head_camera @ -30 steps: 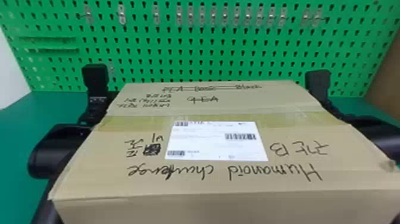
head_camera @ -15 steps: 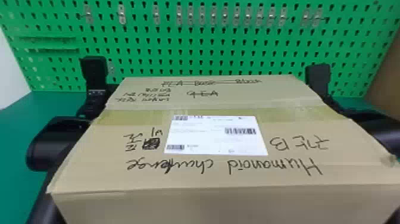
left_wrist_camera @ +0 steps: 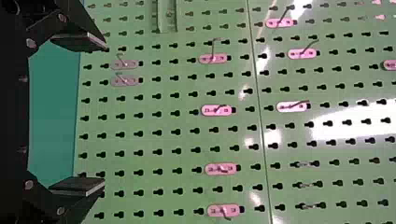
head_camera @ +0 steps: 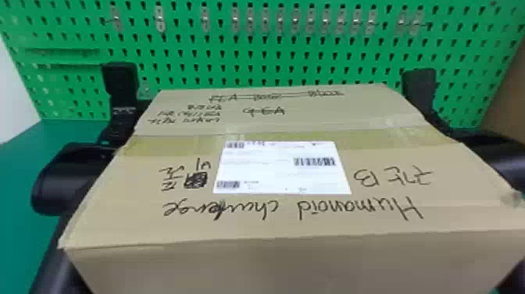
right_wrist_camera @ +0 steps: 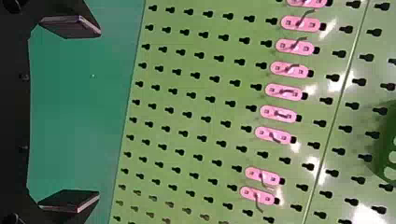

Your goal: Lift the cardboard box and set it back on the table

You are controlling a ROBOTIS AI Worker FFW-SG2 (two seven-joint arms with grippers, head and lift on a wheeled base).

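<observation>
The cardboard box (head_camera: 289, 203) is flanked by the left arm (head_camera: 54, 180) and the right arm (head_camera: 492, 156) (its underside is hidden, so clearance above the table (head_camera: 17, 183) cannot be told), and the lifting step is judged to be in hand. Nothing is gripped by the left gripper (left_wrist_camera: 102, 114) or the right gripper (right_wrist_camera: 97, 113), the 2 fingers of each being spread apart. Next, inward pressure should be matched by the 2 arms and the box kept level, before being lowered gently.
</observation>
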